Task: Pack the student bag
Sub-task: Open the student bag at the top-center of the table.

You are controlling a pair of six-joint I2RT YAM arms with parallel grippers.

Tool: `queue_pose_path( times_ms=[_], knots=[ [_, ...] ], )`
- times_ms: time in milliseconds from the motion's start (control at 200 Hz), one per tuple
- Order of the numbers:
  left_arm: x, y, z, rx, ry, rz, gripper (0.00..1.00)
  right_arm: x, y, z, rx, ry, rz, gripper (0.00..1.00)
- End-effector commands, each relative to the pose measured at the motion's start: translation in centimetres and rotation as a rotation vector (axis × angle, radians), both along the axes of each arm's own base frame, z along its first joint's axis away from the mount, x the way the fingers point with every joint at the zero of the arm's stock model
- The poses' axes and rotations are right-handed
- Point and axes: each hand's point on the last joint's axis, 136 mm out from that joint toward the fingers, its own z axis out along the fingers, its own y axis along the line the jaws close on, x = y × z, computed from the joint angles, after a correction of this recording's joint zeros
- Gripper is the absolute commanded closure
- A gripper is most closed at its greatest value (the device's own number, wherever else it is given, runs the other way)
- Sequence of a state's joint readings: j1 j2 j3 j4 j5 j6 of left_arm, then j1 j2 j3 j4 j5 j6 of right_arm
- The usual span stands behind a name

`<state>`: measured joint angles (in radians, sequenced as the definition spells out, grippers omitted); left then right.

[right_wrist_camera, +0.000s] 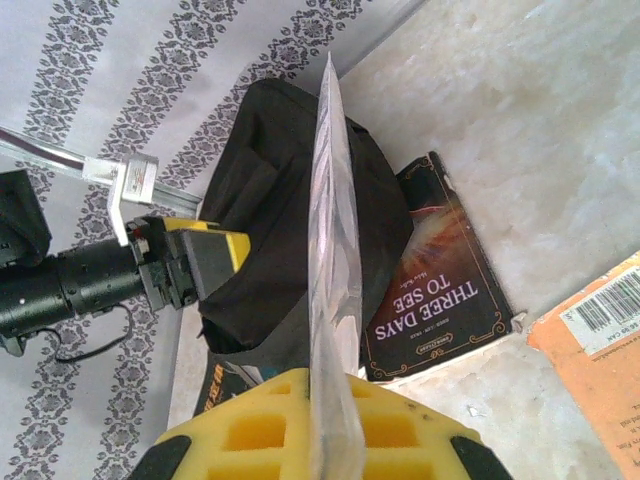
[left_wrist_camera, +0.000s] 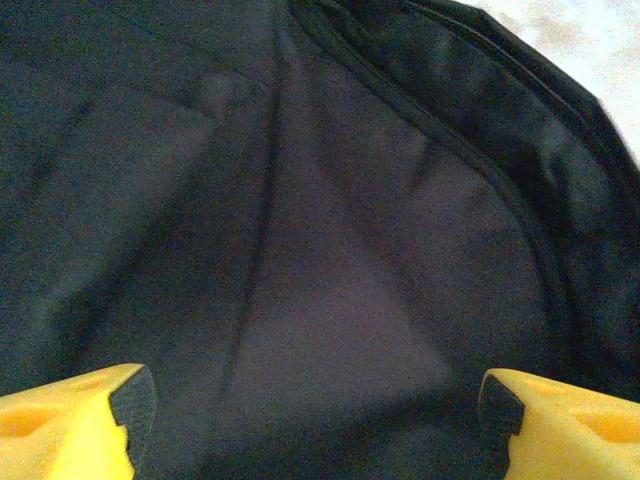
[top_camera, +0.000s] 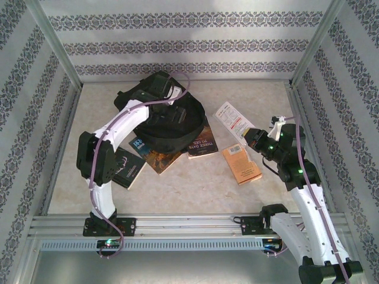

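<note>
The student bag, black and soft, lies at the back left of the table, and its dark fabric spreads close under the left wrist camera. My left gripper hovers over the bag's far side, its yellow fingertips wide apart with nothing between them; its arm appears beside the bag. My right gripper is to the right of the bag, shut on a flat white packet in clear wrap. In the right wrist view the packet stands edge-on, clamped in the jaws.
A dark "Three Days to See" book pokes out from under the bag's near right edge. An orange book lies right of it, a blue-covered book at the bag's front, and a black book by the left arm. Patterned walls enclose the table.
</note>
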<state>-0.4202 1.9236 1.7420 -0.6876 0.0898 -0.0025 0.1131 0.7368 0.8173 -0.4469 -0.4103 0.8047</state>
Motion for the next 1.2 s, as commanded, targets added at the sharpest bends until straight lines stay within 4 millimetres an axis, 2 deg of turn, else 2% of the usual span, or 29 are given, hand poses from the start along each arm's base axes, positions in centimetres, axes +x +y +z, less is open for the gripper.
queue_pose_path(
  times_ms=[0,90,185,210,535,605,684,774,839,1049,1194],
  knots=[
    [2.8,1.9,1.3,0.163,-0.119,0.047,0.14,0.3,-0.4,0.6,-0.015,-0.041,-0.011,1.00],
    [4.3,2.9,1.0,0.237,-0.144,0.046,0.13,0.4,-0.1,-0.1,0.001,-0.026,0.001,1.00],
    [5.4,3.7,-0.1,0.275,-0.091,0.037,0.14,0.7,0.0,-0.7,0.006,-0.010,0.002,1.00],
    [5.6,3.9,-1.1,0.280,-0.058,0.036,0.14,0.8,0.1,-0.8,0.005,-0.009,0.004,1.00],
    [8.5,4.9,-6.1,0.248,0.063,0.081,0.17,1.0,-0.2,-0.5,-0.042,-0.017,0.006,1.00],
    [9.1,5.3,-6.8,0.245,0.065,0.097,0.23,1.0,-0.2,-0.6,-0.042,-0.014,0.009,1.00],
    [9.4,5.4,-7.0,0.246,0.063,0.102,0.47,1.1,-0.1,-0.9,-0.038,-0.011,0.012,1.00],
    [9.7,5.3,-6.0,0.233,0.040,0.122,0.85,1.1,0.0,-1.0,-0.034,-0.009,0.018,1.00],
    [9.8,5.2,-4.8,0.209,0.019,0.126,1.00,1.3,0.3,-0.7,-0.026,-0.013,0.028,1.00],
    [9.9,5.0,1.0,0.061,-0.045,0.154,1.00,1.7,2.4,0.4,-0.027,-0.038,0.093,1.00],
    [9.5,5.1,4.0,-0.110,-0.013,0.175,1.00,2.0,4.1,1.0,-0.039,-0.044,0.142,1.00]
  ],
)
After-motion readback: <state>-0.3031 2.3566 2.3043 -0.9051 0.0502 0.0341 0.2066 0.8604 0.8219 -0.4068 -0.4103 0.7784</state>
